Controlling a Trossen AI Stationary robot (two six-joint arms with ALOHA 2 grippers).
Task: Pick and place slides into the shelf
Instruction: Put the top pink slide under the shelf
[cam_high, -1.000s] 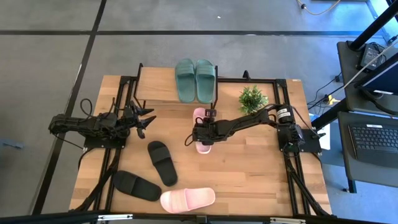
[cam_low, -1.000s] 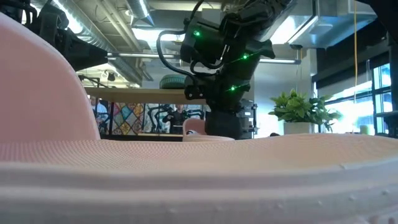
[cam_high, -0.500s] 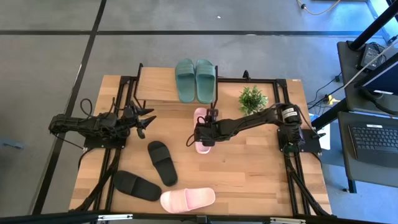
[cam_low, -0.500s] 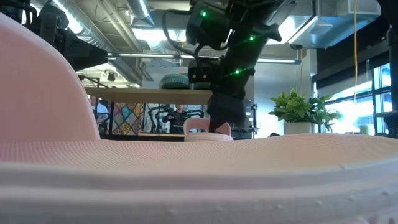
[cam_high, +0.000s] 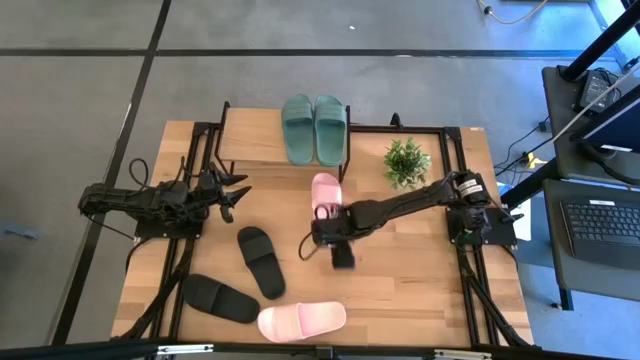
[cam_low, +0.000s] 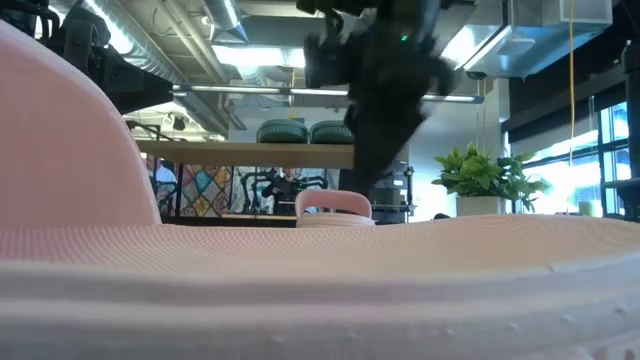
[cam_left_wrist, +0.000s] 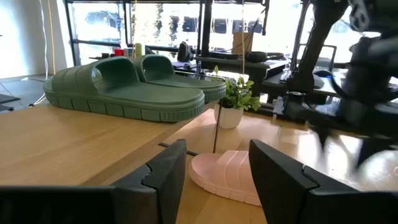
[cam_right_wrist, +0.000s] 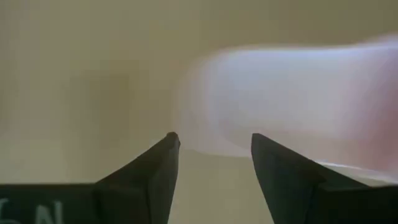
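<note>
Two dark robot arms reach toward each other over a wooden table (cam_high: 400, 270). The left arm lies low along the table's left side, its left gripper (cam_high: 236, 195) open and empty. The right arm stretches in from the table's right side, bent downward, its right gripper (cam_high: 322, 232) open, holding nothing.

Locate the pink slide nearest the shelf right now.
In the high view, that pink slide lies on the table just in front of the shelf, left of the plant, beside the right gripper.

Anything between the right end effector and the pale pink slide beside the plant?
Nothing: the high view shows the right end effector overlapping the near end of that pale pink rubber slide.
</note>
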